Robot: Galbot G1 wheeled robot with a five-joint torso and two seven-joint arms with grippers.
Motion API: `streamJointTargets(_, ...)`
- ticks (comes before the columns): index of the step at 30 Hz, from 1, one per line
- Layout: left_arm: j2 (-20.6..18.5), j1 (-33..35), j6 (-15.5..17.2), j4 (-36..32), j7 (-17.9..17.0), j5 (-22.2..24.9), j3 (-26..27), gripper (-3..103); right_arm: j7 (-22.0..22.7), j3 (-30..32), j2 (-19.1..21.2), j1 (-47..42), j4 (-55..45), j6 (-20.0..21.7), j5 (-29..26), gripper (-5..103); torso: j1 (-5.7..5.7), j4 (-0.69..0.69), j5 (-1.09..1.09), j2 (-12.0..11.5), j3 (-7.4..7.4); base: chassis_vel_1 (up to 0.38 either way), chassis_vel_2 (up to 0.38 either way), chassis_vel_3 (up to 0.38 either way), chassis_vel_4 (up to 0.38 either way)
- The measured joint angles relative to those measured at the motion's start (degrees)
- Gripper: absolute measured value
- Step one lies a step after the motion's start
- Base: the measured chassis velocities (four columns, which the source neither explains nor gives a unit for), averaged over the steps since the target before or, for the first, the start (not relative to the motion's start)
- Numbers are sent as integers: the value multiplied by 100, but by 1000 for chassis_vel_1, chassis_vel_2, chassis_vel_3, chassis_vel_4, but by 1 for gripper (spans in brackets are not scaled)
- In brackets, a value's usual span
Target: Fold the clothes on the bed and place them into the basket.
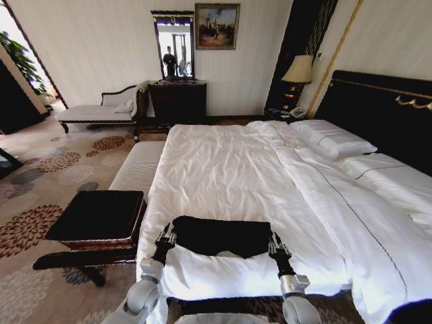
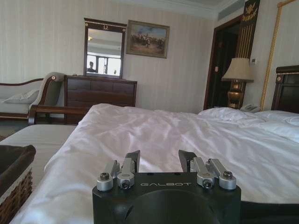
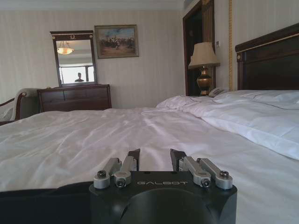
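The black T-shirt (image 1: 221,235) lay on the bed (image 1: 229,169). The left gripper (image 1: 166,237) and right gripper (image 1: 277,244) flanked it, fingers apart.

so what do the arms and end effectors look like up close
Both arms are pale grey with black wrists. The left end effector and right end effector match: black housing lettered GALBOT, silver linkages with dark bolts, dark fingers.

Our head camera looks across the bed (image 1: 229,169); both wrist cameras sit low at its side, sharing the mirror (image 2: 104,49).
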State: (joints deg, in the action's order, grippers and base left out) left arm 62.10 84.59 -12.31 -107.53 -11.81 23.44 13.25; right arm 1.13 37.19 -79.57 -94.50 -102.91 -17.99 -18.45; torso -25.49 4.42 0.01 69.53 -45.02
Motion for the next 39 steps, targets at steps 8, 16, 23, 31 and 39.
streamJointTargets(8, -223, -1097, 576, 235, -178, 417, -619, 77, 159, -261, 797, 629, -69, 639, -38, 63, 0, -1, 1, 0, -1, 0, 0, 0, 0)
streamJointTargets(16, -375, -2128, 998, 949, -228, 952, -1543, 99, 203, -1176, 2094, 1651, 458, 1576, -725, 90, -3, 0, 2, -1, -2, 0, 0, 0, 0)
streamJointTargets(23, -481, -2170, 1072, 1244, -193, 863, -1857, 100, 190, -2048, 2457, 2228, 1239, 1827, -610, 100, -1, -1, 0, -1, -2, 0, 0, 0, 0)
streamJointTargets(31, -900, -1683, 945, 827, -35, 762, -1675, 100, 173, -2273, 2696, 1686, 985, 1830, -166, 100, 1, 1, 0, 0, 0, 0, 0, 0, 0)
streamJointTargets(39, -1129, -729, 746, 417, 111, 595, -1194, 100, 189, -2067, 2820, 845, 187, 1728, 114, 100, 1, 0, -2, 1, 0, 0, 0, 0, 0)
